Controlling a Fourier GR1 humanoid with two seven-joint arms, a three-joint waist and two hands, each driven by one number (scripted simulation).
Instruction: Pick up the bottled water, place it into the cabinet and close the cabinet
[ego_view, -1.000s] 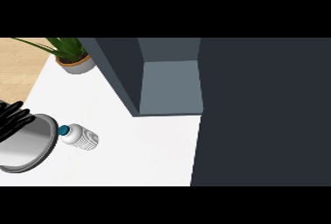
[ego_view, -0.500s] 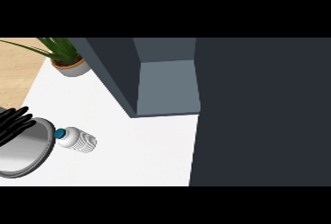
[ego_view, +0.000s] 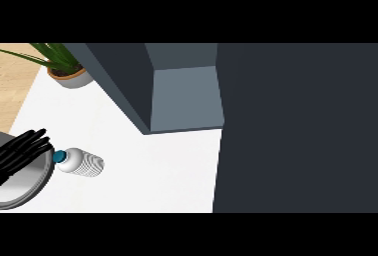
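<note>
We find the bottled water (ego_view: 81, 162) standing upright on the white worktop (ego_view: 148, 170), cap on top. Our left hand (ego_view: 22, 150), released with straight fingers, sits just left of the cap. The open cabinet (ego_view: 184, 97) lies far right.

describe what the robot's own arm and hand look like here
Only one hand shows, at the view's left edge: a black hand with slim, dark fingers, matte and unmarked. Below it sits a rounded grey dish with a darker grey rim. No cables, labels or sleeves are visible. The other arm is out of view.
</note>
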